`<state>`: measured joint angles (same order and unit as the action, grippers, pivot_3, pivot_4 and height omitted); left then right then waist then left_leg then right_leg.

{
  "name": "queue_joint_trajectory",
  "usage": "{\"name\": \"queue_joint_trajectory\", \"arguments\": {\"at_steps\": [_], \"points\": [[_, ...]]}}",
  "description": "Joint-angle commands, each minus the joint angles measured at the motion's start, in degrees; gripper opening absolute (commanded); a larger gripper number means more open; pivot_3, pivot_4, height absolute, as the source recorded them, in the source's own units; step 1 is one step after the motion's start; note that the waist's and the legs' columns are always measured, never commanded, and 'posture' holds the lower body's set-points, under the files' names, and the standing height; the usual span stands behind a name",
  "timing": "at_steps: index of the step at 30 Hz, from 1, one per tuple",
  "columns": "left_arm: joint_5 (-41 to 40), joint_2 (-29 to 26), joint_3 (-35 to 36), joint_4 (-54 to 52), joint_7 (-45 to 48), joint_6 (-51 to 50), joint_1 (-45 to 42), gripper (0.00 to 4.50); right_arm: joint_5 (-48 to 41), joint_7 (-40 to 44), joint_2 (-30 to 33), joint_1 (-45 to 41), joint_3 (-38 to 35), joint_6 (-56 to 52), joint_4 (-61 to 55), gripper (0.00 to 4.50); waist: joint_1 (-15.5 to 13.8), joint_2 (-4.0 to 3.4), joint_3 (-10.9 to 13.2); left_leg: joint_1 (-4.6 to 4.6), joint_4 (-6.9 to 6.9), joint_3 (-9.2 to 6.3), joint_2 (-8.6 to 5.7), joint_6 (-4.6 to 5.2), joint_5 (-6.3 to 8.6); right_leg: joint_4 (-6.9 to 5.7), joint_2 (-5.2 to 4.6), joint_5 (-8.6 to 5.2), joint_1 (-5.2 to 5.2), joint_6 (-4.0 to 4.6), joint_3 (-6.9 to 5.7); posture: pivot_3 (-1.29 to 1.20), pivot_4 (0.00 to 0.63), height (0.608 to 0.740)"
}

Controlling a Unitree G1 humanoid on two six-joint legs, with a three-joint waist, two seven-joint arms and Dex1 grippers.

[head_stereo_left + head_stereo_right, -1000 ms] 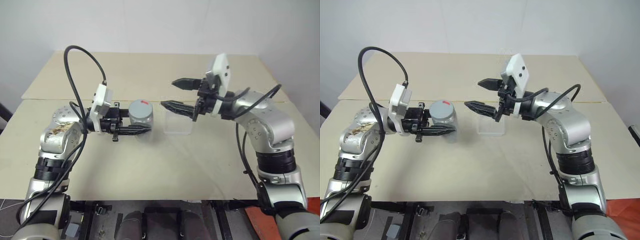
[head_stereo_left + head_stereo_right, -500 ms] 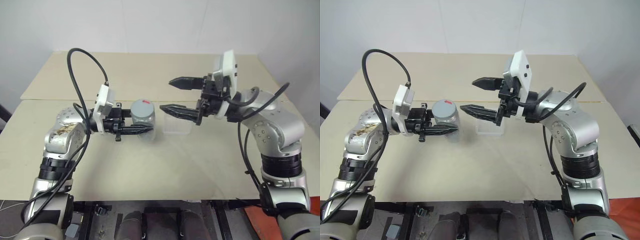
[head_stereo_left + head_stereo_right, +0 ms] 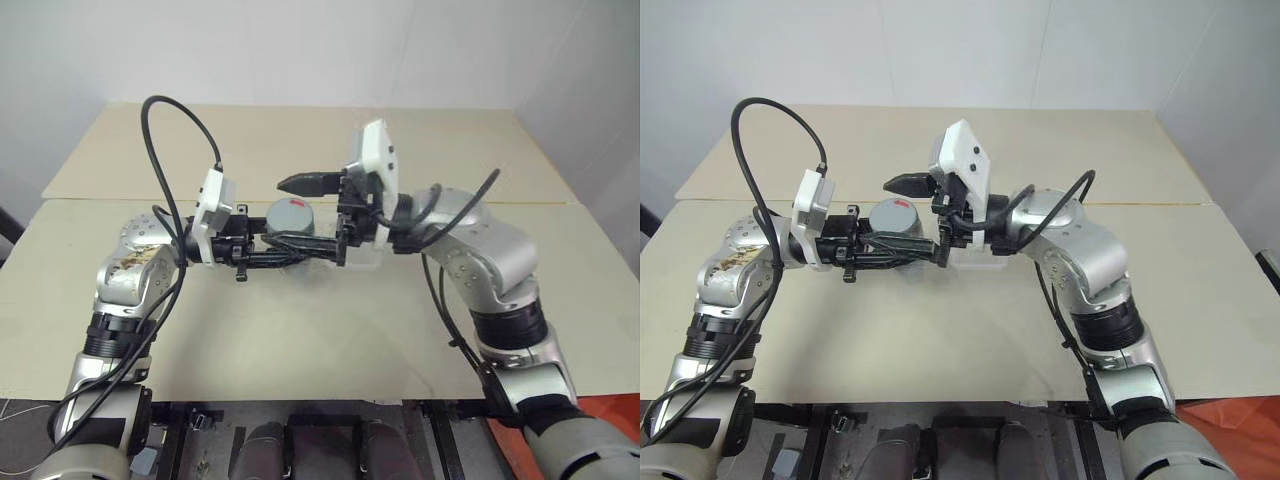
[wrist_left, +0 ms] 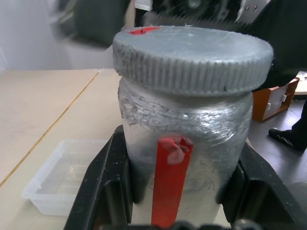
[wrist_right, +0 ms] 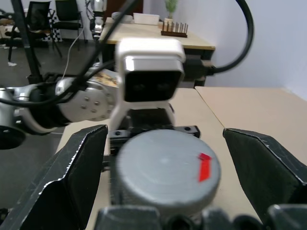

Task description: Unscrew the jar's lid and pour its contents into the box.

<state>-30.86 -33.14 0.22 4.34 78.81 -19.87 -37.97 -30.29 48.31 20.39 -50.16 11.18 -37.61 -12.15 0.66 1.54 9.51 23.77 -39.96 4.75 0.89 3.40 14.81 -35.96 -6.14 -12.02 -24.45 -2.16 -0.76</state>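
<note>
The jar point(image 4: 184, 139), shiny silver with a red stripe down its side, is held upright above the table with my left gripper point(image 3: 285, 242) shut on its body. Its grey ribbed lid point(image 5: 163, 165), marked with a small red patch, is screwed on, so the contents are hidden. My right gripper point(image 3: 306, 213) is open and reaches in from the right. One of its fingers point(image 5: 76, 172) stands on each side of the lid, with a gap to it. The box point(image 4: 62, 175), a clear shallow tray, sits on the table just right of the jar, partly behind my right hand.
A beige table point(image 3: 330, 330) spreads below both arms, and a second tabletop point(image 3: 260, 140) butts against it behind a seam. A black cable point(image 3: 165, 130) loops up over my left arm.
My right gripper has swung left, away from above the box, and its open fingers now straddle the jar's lid. My left gripper and the jar have stayed in place.
</note>
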Motion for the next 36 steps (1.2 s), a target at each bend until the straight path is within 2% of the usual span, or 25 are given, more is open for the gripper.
{"name": "queue_joint_trajectory", "arguments": {"at_steps": [1,14,29,36], "points": [[-0.9,-0.2,0.7,-2.2,-0.1,0.5,-0.6,1.91,1.0,0.1,-0.7,-2.0,-0.7,2.3,0.3,4.47,0.0,0.0,0.0,0.0,0.0,0.0,0.0,0.0,0.0,0.01,0.0,0.0,0.0,0.0,0.0,0.0,0.15,0.74],[-1.1,-1.1,1.2,-1.6,-0.1,0.9,-0.8,1.91,0.2,2.7,4.5,-0.6,-5.7,2.0,2.4,4.47,0.1,0.0,0.0,0.0,0.01,0.01,0.01,0.0,0.0,0.01,0.0,0.0,-0.01,0.0,0.0,0.0,0.15,0.74],[-1.1,-0.9,1.1,-1.6,0.1,1.2,-0.5,1.91,-0.9,1.9,9.0,1.5,-8.4,1.4,1.5,4.47,0.0,0.0,0.0,0.0,0.0,0.01,0.01,0.0,0.0,0.03,-0.01,0.0,0.01,0.0,0.0,0.0,0.15,0.74],[-0.7,-0.8,1.3,-0.9,0.4,1.5,-0.7,1.91,-2.4,4.9,11.8,3.7,-9.0,1.0,-1.4,4.47,0.0,0.0,0.0,0.0,0.02,0.02,0.01,0.02,0.01,0.04,0.0,0.0,0.01,0.0,0.01,0.0,0.15,0.74]]}}
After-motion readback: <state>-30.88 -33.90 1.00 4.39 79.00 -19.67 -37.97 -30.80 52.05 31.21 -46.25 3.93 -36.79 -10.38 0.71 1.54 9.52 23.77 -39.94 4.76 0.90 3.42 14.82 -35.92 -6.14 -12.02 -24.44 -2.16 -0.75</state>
